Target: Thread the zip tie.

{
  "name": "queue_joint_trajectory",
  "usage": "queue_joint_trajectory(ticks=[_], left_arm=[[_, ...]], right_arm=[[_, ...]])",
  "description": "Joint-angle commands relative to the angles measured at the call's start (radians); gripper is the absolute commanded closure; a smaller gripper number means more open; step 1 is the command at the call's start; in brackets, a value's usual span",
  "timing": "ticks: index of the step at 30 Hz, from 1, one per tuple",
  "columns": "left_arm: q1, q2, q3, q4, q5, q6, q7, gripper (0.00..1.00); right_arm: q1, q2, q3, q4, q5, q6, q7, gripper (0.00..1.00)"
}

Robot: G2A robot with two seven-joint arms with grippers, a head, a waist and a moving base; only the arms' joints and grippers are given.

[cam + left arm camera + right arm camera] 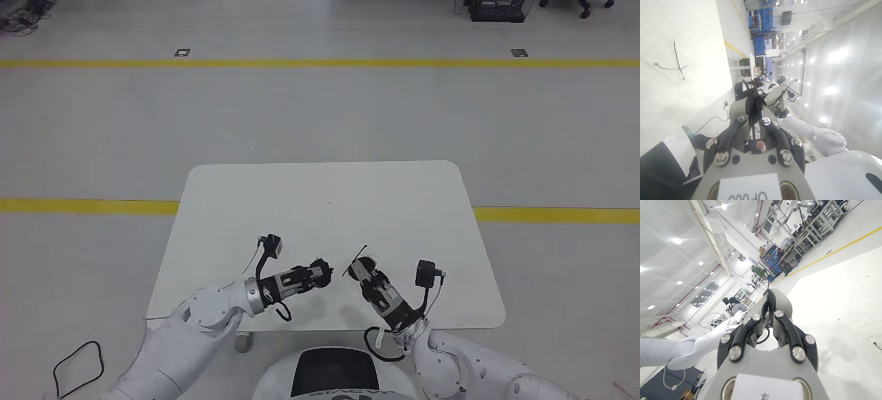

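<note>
We are looking at both arms hanging over the counter [330, 200], close to its near edge, with their tips turned toward each other and just apart. The right end effector [769, 294] is pressing its fingers together on a black zip tie [768, 282]. It is pinching the strap partway along, so the ends are sticking out on both sides of the fingertips, above the counter. The left end effector [753, 102] is pressed together as well, and we are seeing a thin black strip [753, 128] running between its fingers. We cannot tell whether that strip is part of the same tie or a separate one. On the counter itself, two loose ties [677, 62] are lying crossed over each other on a clear sheet [660, 47] that is resting flat on the white surface, well apart from both end effectors.
</note>
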Motion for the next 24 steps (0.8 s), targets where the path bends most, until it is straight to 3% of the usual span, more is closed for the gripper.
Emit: queue_joint_trajectory(ticks=[1, 10, 24], left_arm=[[0.007, -0.003, -0.007, -0.01, 0.006, 0.0, -0.005, 1.0], [0.014, -0.008, -0.01, -0.025, 0.012, 0.006, 0.006, 1.0], [0.014, -0.003, -0.003, -0.029, 0.015, 0.008, 0.018, 1.0]], right_arm=[[0.002, -0.01, -0.002, 0.009, 0.003, 0.0, -0.003, 1.0], [0.003, -0.016, 0.0, 0.014, 0.005, 0.004, 0.002, 1.0], [-0.053, -0.043, 0.084, 0.015, -0.026, 0.0, 0.043, 1.0]])
